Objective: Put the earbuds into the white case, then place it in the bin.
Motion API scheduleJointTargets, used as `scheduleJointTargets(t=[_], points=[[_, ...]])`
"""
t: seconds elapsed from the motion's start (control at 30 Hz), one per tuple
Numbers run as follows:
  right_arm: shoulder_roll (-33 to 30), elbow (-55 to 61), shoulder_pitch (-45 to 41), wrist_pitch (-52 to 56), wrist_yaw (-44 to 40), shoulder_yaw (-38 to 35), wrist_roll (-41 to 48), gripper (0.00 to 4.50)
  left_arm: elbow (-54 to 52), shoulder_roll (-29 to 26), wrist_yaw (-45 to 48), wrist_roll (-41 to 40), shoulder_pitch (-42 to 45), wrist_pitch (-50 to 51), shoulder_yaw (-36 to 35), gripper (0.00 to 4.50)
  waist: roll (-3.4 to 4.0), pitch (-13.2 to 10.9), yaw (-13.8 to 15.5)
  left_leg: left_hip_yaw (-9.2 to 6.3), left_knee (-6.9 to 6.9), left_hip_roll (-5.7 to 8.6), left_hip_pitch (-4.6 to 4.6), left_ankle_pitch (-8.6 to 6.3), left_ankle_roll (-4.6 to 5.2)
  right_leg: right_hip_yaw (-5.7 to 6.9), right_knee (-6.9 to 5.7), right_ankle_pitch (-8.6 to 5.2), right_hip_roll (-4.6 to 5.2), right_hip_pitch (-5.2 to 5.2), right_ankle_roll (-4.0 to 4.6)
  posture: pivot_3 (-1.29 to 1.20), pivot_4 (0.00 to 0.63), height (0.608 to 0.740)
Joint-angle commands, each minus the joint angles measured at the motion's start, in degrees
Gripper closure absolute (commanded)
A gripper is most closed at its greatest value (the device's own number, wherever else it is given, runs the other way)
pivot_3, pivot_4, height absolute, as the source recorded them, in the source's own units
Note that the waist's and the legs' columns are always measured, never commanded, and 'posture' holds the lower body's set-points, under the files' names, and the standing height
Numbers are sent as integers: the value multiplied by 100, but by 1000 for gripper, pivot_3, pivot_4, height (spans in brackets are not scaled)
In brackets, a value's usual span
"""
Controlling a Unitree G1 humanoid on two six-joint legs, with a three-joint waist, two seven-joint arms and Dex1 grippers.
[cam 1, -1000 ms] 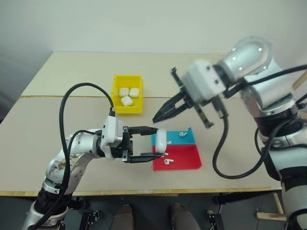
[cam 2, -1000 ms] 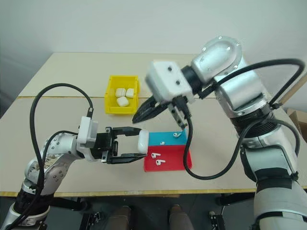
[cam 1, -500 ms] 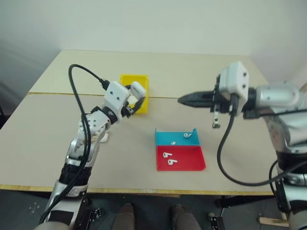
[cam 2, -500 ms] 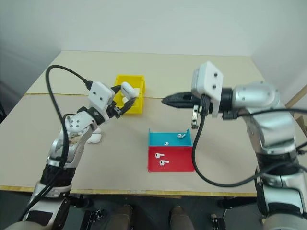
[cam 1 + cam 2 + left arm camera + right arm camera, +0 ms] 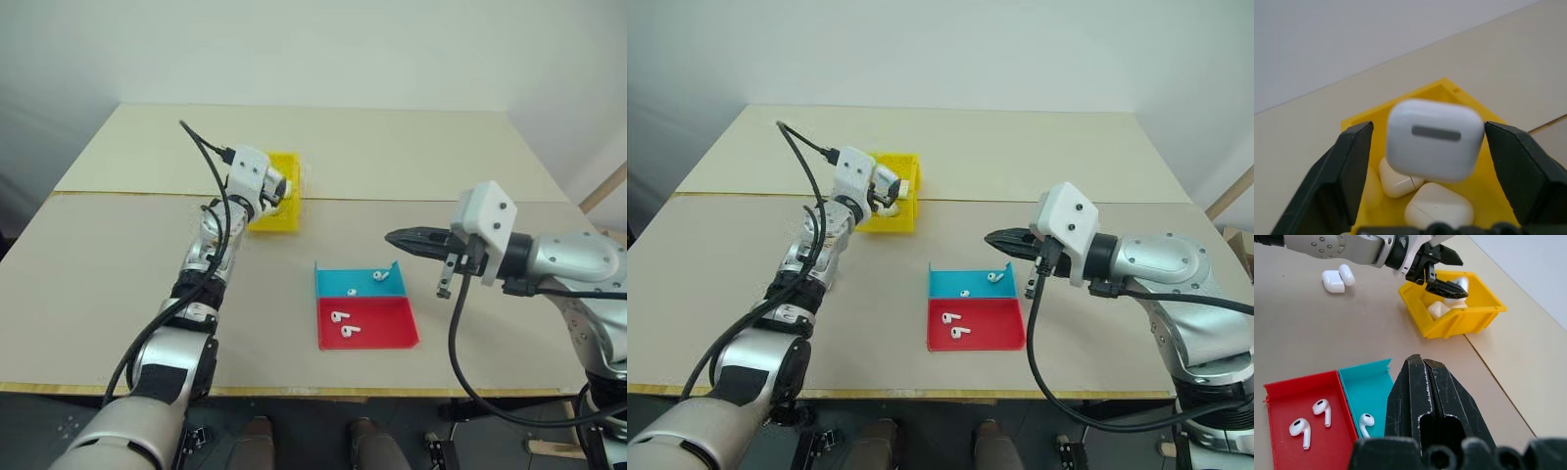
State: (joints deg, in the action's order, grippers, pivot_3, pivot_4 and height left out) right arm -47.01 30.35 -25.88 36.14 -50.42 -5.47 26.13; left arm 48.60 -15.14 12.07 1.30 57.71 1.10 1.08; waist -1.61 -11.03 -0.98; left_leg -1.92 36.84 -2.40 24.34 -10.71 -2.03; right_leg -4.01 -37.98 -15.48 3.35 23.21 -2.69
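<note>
Moved from above the trays a second ago, the left gripper (image 5: 1427, 161) now hangs over the yellow bin (image 5: 277, 217), its black fingers (image 5: 1349, 169) spread wide on either side of a white case (image 5: 1435, 139) that touches neither pad. That case floats blurred between them, directly above the bin's opening, lid seam hidden and a grey bar showing on its near face. Three more white cases (image 5: 1437, 210) lie inside the bin beneath it, touching each other.

Across from the bin, the right gripper (image 5: 392, 237) has dropped and pulled back toward its own side, fingers (image 5: 1425, 396) pressed together on nothing, tips pointing level toward the bin and hovering just beyond the blue tray's far corner.

In front of that gripper and the bin sit the two shallow trays, edge to edge. A blue tray (image 5: 338, 279), the nearer of the pair to the bin, holds one earbud (image 5: 382, 276) by its raised wall and a second (image 5: 352, 292) near the red tray's edge. A red tray (image 5: 392, 333) lies on the blue tray's far side from the bin and carries two earbuds (image 5: 344, 323) side by side, apart from each other.

Well out from the bin's other side, on the bare tabletop (image 5: 1298, 333), an open white case (image 5: 1338, 278) lies beside the left forearm.
</note>
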Motion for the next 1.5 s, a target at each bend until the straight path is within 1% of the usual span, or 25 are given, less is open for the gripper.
scheduleJointTargets(t=[0.03, 0.1, 0.17, 0.27, 0.33, 0.43, 0.53, 0.6, 0.7, 0.77, 0.87, 0.93, 1.17, 1.5], points=[[-75, 187, 12, 16, 97, -120, 70, 4500, 212, 12, -87, 44, 191, -345, -82, 13, 0, 0, 4, 0, 0, 0, 0, 0, 0, 0, 0, 0, 0, 0, 0, 0, 150, 740], [-89, 166, 21, 2, 109, -97, 43, 4500, 173, 25, -70, 22, 146, -450, -112, 13, 0, 0, 13, 0, 0, 0, 0, 0, 0, 0, -1, 0, 0, 0, 0, 0, 150, 740], [-115, 150, 41, -5, 83, -122, 55, 4500, -128, 62, 123, -167, 26, -464, -215, 13, 0, 0, 16, 0, 0, 0, 1, 0, -1, 1, 0, 0, 1, 0, 0, 0, 150, 740], [-247, 127, 117, 15, -50, -248, 148, 4500, -1403, 46, 835, -669, -485, -294, -336, 13, 0, 0, 12, 0, -1, 1, 2, 0, -1, 0, 0, 0, 2, 0, -1, 0, 150, 740], [-395, 144, 269, -21, -220, -385, 244, 4500, -2561, -89, 1419, -1069, -1002, 42, -313, 13, 0, 0, 9, 0, -2, -1, 2, 0, -1, 0, 1, -1, 3, 0, -1, 0, 150, 740], [-684, 166, 622, -179, -570, -631, 332, 4500, -4308, -488, 2212, -1628, -1885, 570, -240, 13, 1, 0, -12, 1, -3, -3, -1, 1, -1, -2, -2, -1, 2, -1, -1, 0, 150, 740], [-936, 107, 1025, -343, -938, -943, 404, 4500, -5837, -1095, 2883, -2222, -2817, 1085, -314, 13, 1, 0, -30, 3, -3, -5, -11, 1, -2, -4, -4, 0, 2, -7, -1, 0, 150, 740], [-1040, 11, 1292, -544, -1204, -1154, 406, 4500, -6634, -1468, 3147, -2787, -3290, 1498, -537, 13, 1, 0, -21, 4, -2, -7, -16, 1, -2, -4, -4, 0, 2, -13, -1, 0, 150, 740], [-1167, -238, 1559, -776, -1585, -1447, 459, 4500, -7482, -1951, 3355, -3404, -3876, 1865, -973, 13, 1, 0, 1, 6, 5, -9, -21, 3, -4, -3, -4, -1, 0, -19, -2, 0, 150, 740], [-1242, -432, 1618, -886, -1772, -1577, 505, 4500, -7787, -2191, 3397, -3651, -4173, 2015, -1251, 13, 1, 0, -1, 7, 10, -10, -26, 4, -5, -4, -3, -5, 0, -25, -10, 0, 150, 740], [-1360, -709, 1642, -1036, -1968, -1678, 501, 4500, -8061, -2435, 3377, -3828, -4549, 2143, -1609, 13, 1, 0, -2, 11, 10, -12, -64, 5, -5, -6, 3, -18, -1, -64, -31, 0, 150, 740], [-1439, -881, 1660, -1147, -2067, -1733, 459, 4500, -8250, -2593, 3391, -3793, -4842, 2144, -1792, 13, 1, 0, -4, 12, 8, -14, -86, 4, -5, -6, 11, -24, -2, -86, -39, 0, 150, 740], [-1543, -1125, 1817, -1424, -2304, -1910, 458, 4500, -8665, -2719, 3415, -4210, -5562, 2251, -2240, 13, 1, 0, -1, 16, 4, -17, -86, 4, -4, -8, 21, -25, -2, -88, -40, 0, 150, 740], [-1548, -1103, 1905, -1470, -2305, -1906, 477, 4500, -8610, -2797, 3485, -4306, -5665, 2200, -2270, 13, 1, 0, 6, 19, 3, -18, -86, 4, -4, -10, 27, -26, -3, -88, -40, 0, 150, 740]])
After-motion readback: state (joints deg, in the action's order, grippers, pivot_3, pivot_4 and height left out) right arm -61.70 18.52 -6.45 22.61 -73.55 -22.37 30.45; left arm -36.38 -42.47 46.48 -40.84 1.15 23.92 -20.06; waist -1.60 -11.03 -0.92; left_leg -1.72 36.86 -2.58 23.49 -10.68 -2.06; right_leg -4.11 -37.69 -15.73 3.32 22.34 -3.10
